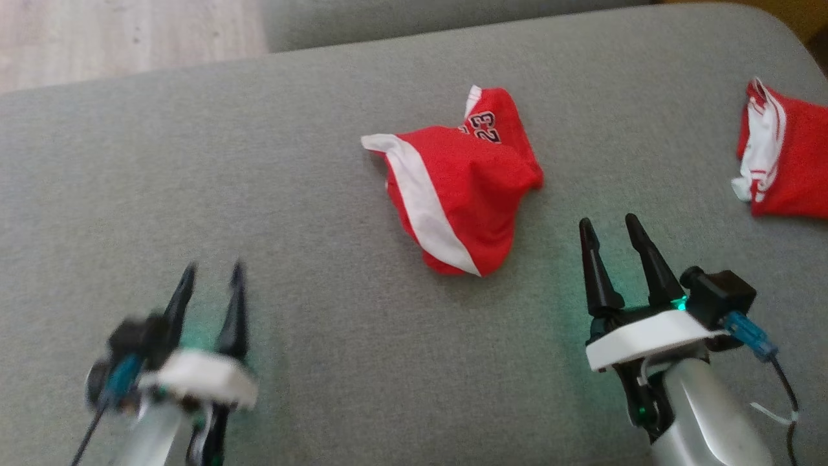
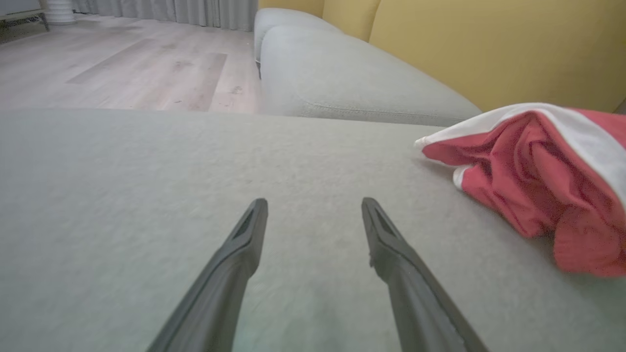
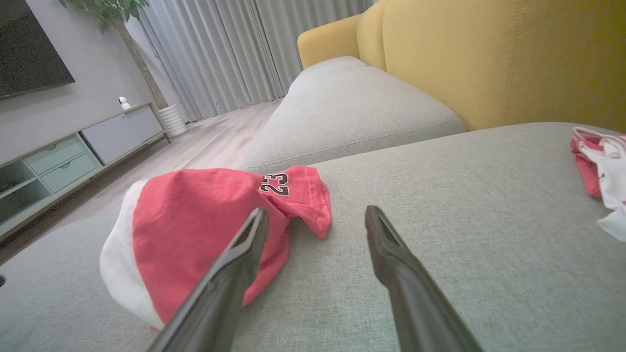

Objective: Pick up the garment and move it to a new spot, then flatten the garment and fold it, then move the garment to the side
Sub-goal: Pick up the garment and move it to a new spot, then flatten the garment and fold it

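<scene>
1. Left gripper (image 1: 214, 266) and right gripper (image 1: 608, 223): both spread wide and empty, over the grey cushion (image 1: 291, 162).
2. Garment (image 1: 453, 194) lies crumpled ahead between them, nearer the right one.
3. Likely light, limp and quick to bunch; pinch along the white stripe (image 1: 420, 194) edge.

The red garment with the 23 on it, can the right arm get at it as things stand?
Probably yes. The right tool stands open close beside the garment, and bare grey cushion lies between them, nothing blocking.
</scene>
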Controlling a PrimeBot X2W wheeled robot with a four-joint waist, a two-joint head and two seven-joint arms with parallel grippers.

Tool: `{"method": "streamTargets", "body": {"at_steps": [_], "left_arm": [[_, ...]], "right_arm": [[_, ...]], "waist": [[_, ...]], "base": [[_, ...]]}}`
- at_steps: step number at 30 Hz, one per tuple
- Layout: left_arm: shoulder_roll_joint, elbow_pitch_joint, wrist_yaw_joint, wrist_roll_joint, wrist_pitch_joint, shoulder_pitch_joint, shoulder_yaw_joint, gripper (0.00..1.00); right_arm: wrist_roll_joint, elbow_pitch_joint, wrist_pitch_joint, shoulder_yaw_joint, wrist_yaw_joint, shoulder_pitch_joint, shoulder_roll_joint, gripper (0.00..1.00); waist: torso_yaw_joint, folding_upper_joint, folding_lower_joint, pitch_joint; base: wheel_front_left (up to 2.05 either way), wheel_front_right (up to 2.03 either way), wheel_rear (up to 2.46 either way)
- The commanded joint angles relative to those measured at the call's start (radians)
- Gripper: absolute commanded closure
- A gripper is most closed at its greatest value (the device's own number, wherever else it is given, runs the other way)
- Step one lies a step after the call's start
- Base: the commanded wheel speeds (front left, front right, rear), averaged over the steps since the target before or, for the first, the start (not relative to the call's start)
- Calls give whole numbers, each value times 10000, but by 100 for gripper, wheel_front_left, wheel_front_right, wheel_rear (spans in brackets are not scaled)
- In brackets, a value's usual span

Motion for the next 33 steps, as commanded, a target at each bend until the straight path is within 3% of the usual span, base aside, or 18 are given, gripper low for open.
{"method": "streamTargets", "body": {"at_steps": [1, 5, 10, 19, 24, 30, 33], "left_arm": [[248, -448, 60, 222, -107, 7, 635, 0], [-132, -1272, -104, 1211, -107, 1600, 1900, 0], [-1067, -2016, -431, 2218, -108, 2958, 3034, 0], [-1806, -1681, -1064, 3101, -108, 3217, 3508, 0], [-1930, -1581, -1186, 3296, -108, 2837, 3339, 0], [-1991, -1230, -1236, 3214, -108, 2419, 2723, 0], [-1995, -1142, -1241, 2970, -108, 2344, 2521, 0]], "right_arm": [[-59, -296, -65, 122, -9, 114, 39, 0], [-154, -201, -65, -88, -9, 410, 39, 0], [-269, 3, -65, -84, -9, 836, 39, 0], [-76, 7, -65, 368, -9, 891, 39, 0], [-14, 386, 72, 1364, -9, -638, 39, 0], [-548, 1357, 1602, 2080, -9, -3522, 39, 0], [-578, 1742, 2044, 2181, -9, -4190, 39, 0]], "waist": [[202, 0, 0, -203], [551, 0, 0, -531], [892, 0, 0, -851], [1185, 0, 0, -918], [1548, 0, 0, -708], [2341, 0, 0, -309], [2575, 0, 0, -197]], "base": [[0, 0, 0], [0, 0, 0], [0, 0, 0], [0, 0, 0], [0, 0, 0], [0, 0, 0], [0, 0, 0]]}}
